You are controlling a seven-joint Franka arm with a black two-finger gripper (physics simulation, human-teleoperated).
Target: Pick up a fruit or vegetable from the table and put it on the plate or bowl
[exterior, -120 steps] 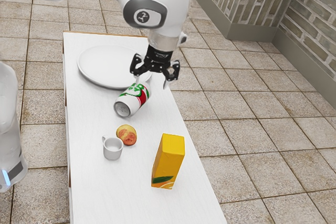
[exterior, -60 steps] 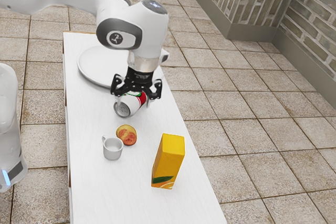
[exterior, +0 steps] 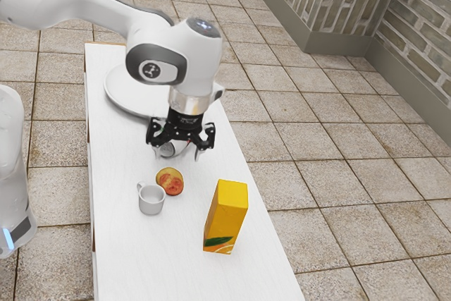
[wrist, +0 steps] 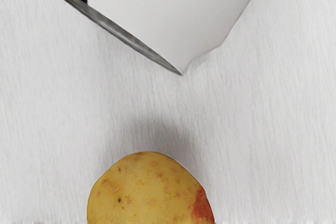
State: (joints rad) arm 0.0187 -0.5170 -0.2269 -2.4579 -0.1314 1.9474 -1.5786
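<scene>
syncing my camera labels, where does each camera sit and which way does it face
Exterior view: high beside the table, looking down across it; shows the white arm and open gripper over the can.
Wrist view: on the arm's hand, facing straight down at the table.
Shared: the can, the potato and the table.

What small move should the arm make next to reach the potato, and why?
Probably slide the pincer from above the tipped can toward the potato, then lower. The pincer hangs open over the can, while the potato lies on the table beside the mug, untouched.
</scene>
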